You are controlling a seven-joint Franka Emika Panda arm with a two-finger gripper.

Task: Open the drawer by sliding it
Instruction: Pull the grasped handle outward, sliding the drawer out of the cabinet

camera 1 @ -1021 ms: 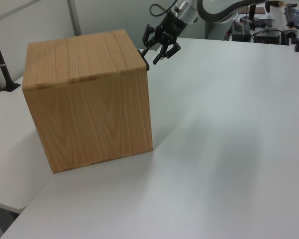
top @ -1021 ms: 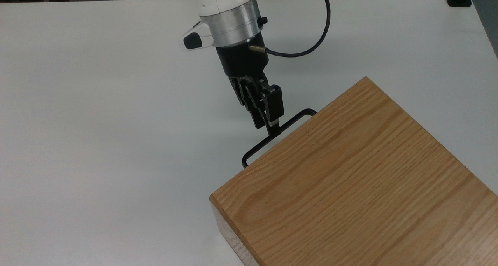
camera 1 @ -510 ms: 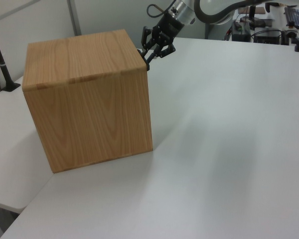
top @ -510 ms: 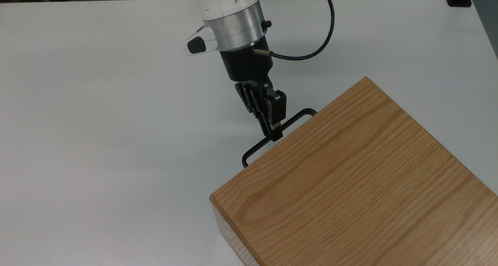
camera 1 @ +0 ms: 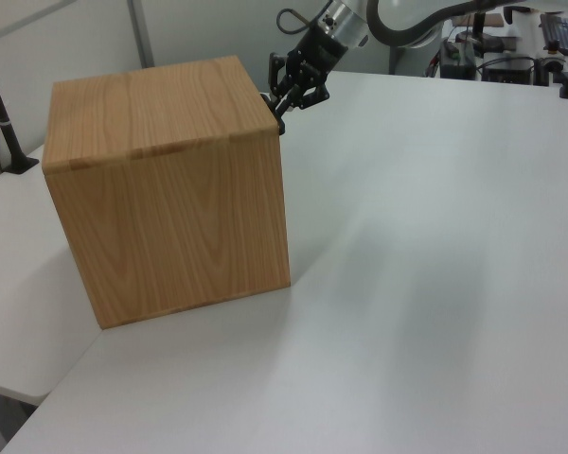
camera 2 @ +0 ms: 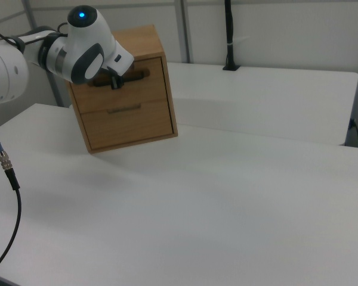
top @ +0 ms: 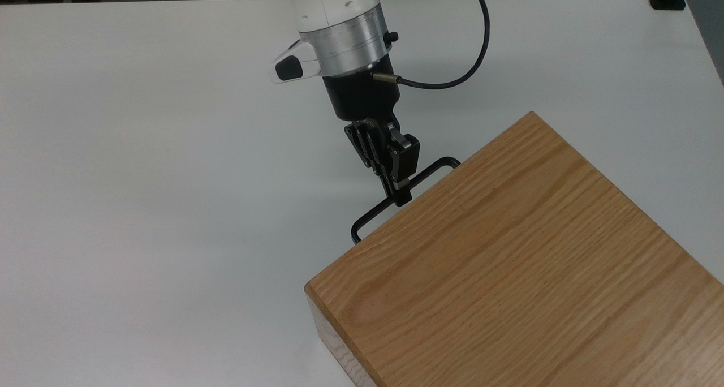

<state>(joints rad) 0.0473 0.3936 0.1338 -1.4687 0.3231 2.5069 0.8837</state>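
Note:
The drawer [camera 2: 144, 72] is the upper of two oak fronts in the wooden box, and it sits flush with the casing. Its thin black bar handle [top: 370, 213] sticks out past the box's top edge in the top view. My gripper [top: 400, 193] reaches down from the top view's upper middle and is shut on the middle of that handle. In the left view the gripper [camera 1: 281, 101] is at the box's upper right edge. In the right view the gripper [camera 2: 114, 82] and the white wrist cover the middle part of the handle [camera 2: 137, 75].
The oak box casing [top: 509, 251] stands on a white table [top: 141, 177]. A lower drawer with its own handle [camera 2: 124, 108] sits under the gripped one. A black cable [top: 478, 42] loops from the wrist. A black post [camera 1: 0, 113] stands behind the box in the left view.
The gripper moved a little way onto the handle and its fingers closed from spread to shut on the bar. The drawer has not moved.

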